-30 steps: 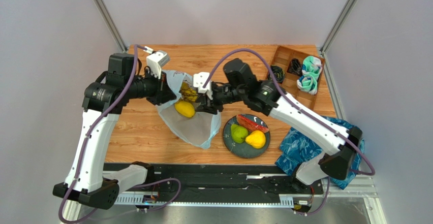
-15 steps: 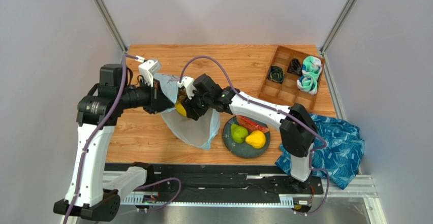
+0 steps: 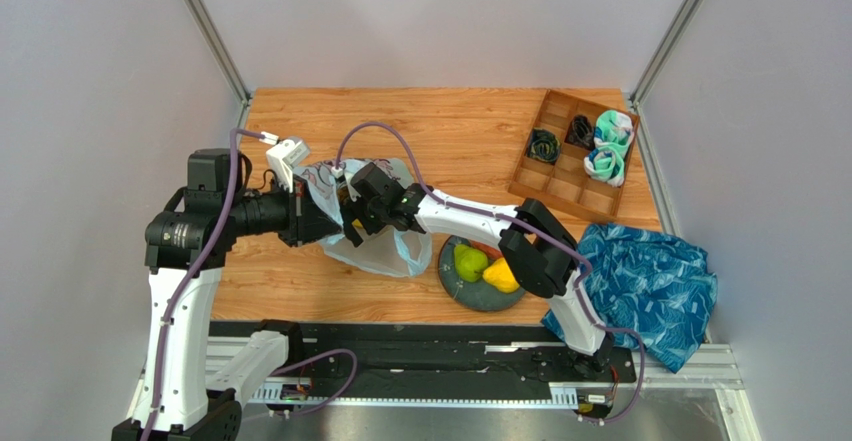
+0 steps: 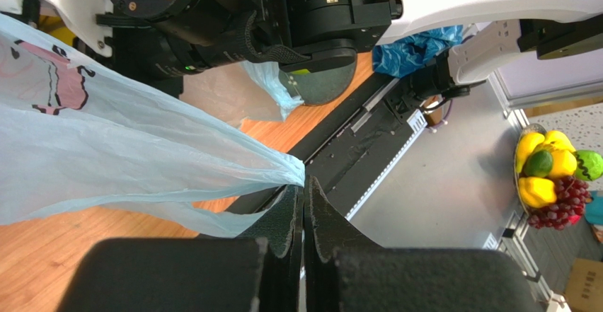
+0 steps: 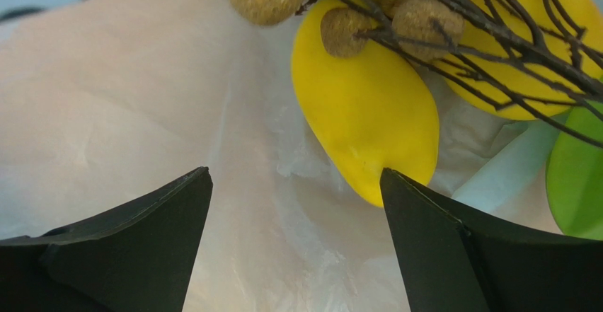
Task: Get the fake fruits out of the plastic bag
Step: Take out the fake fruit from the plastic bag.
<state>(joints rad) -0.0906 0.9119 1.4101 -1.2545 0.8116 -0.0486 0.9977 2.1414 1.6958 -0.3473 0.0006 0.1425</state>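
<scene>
- Wooden surface (image 3: pixel 480 131) carries the plastic bag (image 3: pixel 390 253) left of centre. A dark plate (image 3: pixel 470 301) just beside it already holds a green pear (image 3: pixel 467 261) and a yellow fruit (image 3: pixel 500 276).
- Over the last second the right arm has swung from the bag's mouth down into it.
- The right claw (image 5: pixel 296 185) has spread from half shut to wide and grips nothing.
- Its wrist view shows a glossy yellow piece (image 5: pixel 364 114) just ahead of 1 finger. It lies under a twiggy bunch of brown berries (image 5: pixel 425 22), and a green piece (image 5: pixel 577 177) sits at the edge.
- The left claw (image 4: pixel 304 209) is pinched tight on the bag's handle. It has drawn that edge toward the front, which keeps the mouth open.
- The reach looks done, so closing on the yellow piece is probably next. At least 3 pieces remain inside the bag.
</scene>
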